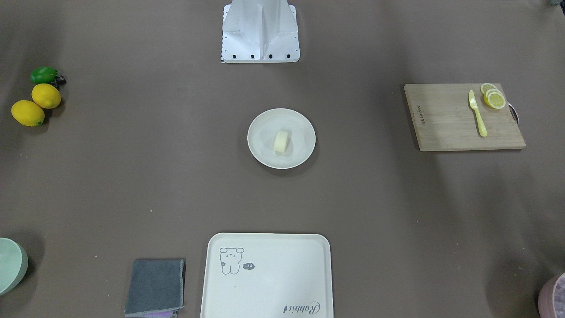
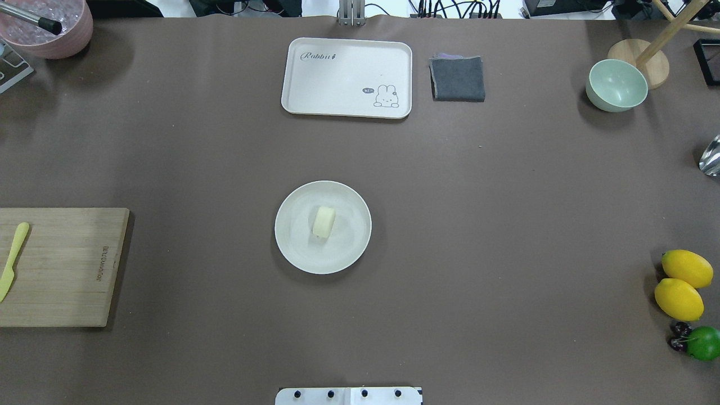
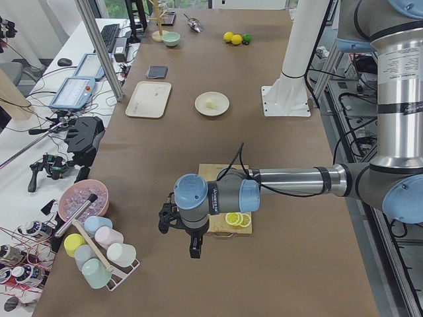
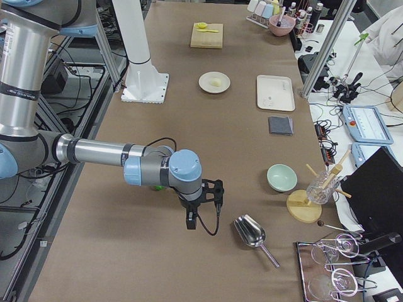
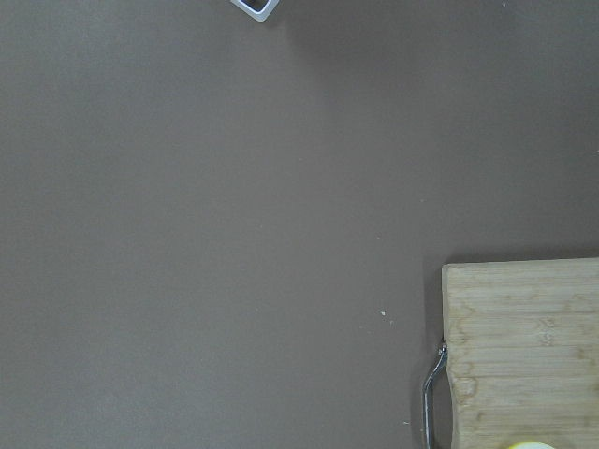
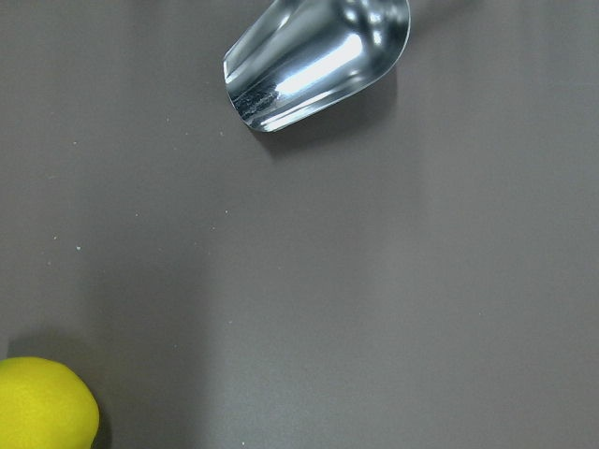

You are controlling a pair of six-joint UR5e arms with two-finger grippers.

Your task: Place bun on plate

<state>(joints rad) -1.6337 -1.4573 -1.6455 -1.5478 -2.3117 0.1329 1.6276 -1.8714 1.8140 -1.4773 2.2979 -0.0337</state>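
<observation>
The pale cream bun [image 1: 281, 141] [image 2: 324, 221] lies on its side in the middle of the round cream-white plate [image 1: 263, 127] [image 2: 350, 243] at the table's centre. Nothing touches it. Both arms are drawn far back to the table's ends. My left gripper [image 3: 192, 246] hangs above the near end of the cutting board in the left side view. My right gripper [image 4: 192, 218] hangs beside the whole lemons in the right side view. Neither shows in any other view, so I cannot tell whether they are open or shut.
A wooden cutting board [image 2: 62, 264] with a yellow knife [image 2: 12, 260] and lemon slices [image 1: 493, 97] lies on my left. Two lemons [image 2: 682, 284] and a lime [image 2: 705, 342] sit on my right. The cream tray [image 2: 347, 77], grey cloth [image 2: 458, 78], green bowl [image 2: 616, 85] and metal scoop [image 6: 314, 58] stand further out.
</observation>
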